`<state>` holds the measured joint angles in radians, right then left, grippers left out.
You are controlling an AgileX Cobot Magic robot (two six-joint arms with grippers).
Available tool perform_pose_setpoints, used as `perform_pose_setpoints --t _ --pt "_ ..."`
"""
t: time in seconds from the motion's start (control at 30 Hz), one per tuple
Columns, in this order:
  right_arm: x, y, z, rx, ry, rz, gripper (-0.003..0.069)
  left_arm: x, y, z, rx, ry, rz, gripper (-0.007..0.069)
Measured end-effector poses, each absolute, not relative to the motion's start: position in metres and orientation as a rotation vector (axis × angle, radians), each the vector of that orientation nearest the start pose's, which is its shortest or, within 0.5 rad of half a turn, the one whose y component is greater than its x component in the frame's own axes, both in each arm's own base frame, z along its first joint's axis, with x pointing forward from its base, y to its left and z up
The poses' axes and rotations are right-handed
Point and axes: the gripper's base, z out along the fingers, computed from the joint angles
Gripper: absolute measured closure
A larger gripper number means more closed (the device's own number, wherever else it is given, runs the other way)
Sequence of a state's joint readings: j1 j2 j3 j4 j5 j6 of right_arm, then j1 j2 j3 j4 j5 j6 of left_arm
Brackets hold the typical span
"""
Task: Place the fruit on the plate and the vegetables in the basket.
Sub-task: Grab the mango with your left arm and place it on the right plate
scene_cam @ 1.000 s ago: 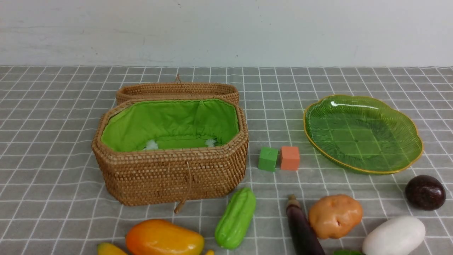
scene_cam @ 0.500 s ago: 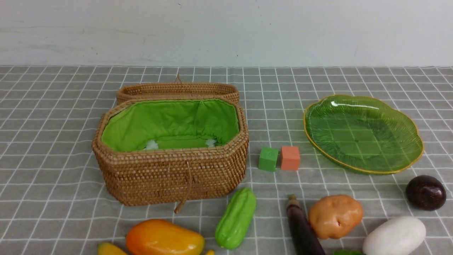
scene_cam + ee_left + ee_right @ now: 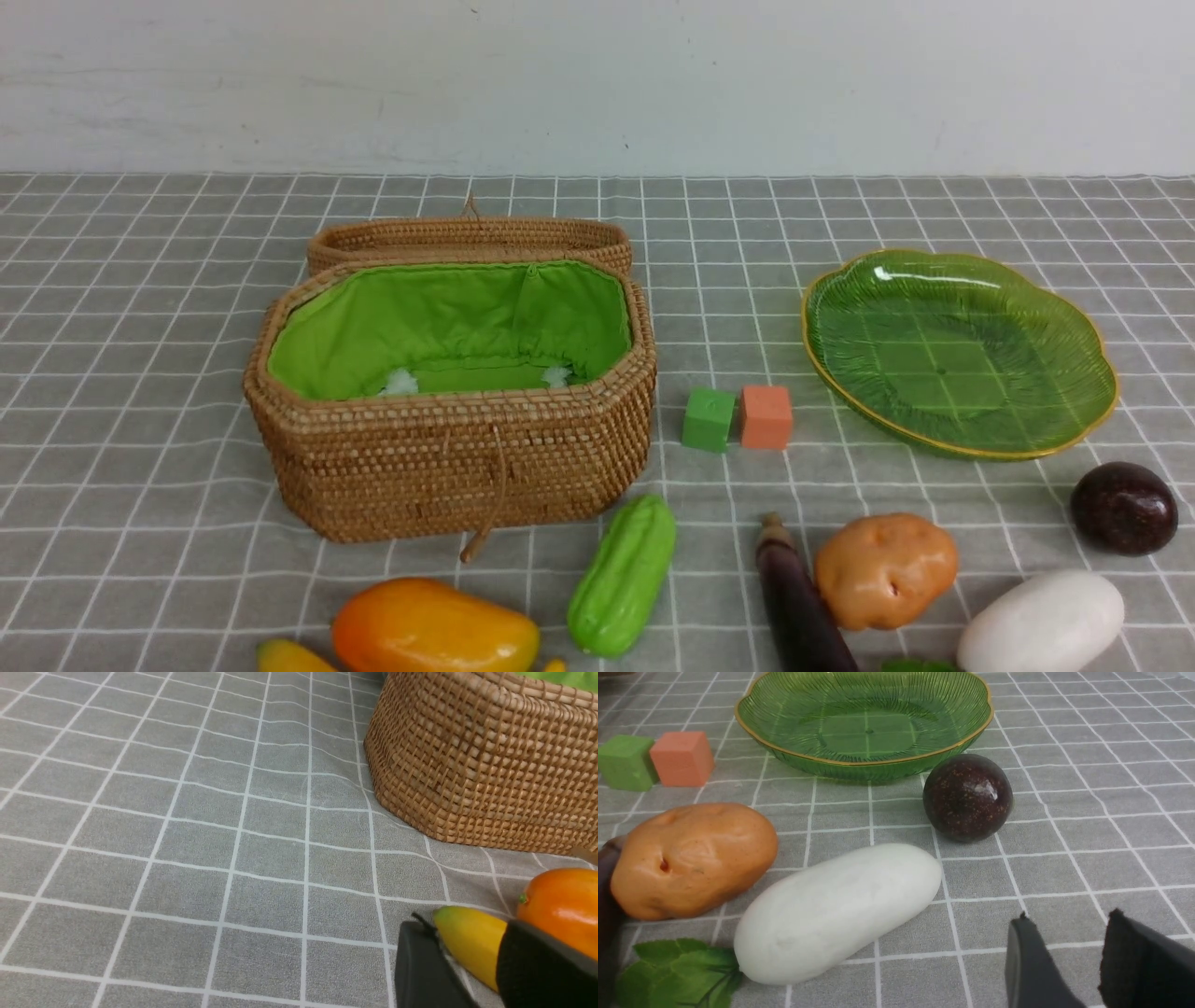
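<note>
The open basket stands at the left and the empty plate at the right. Along the front lie the mango, banana, green gourd, eggplant, potato, white vegetable and maroon fruit. Neither gripper shows in the front view. My left gripper is open, low over the cloth; the banana's tip shows in the gap between its fingers, beside the mango. My right gripper is open and empty, near the white vegetable and maroon fruit.
A small green cube and an orange cube sit between basket and plate. The basket's lid lies open behind it. A green leaf lies by the white vegetable. A grey checked cloth covers the table; a white wall stands behind.
</note>
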<state>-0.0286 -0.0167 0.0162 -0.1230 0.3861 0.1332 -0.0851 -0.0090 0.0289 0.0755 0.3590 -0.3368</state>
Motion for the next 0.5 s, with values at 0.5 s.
perform_pose_setpoints --t 0.5 --pt "0.052 -0.006 0.174 0.077 1.865 -0.050 0.0417 0.057 -0.004 0.194 -0.229 1.603 -0.344 0.0386"
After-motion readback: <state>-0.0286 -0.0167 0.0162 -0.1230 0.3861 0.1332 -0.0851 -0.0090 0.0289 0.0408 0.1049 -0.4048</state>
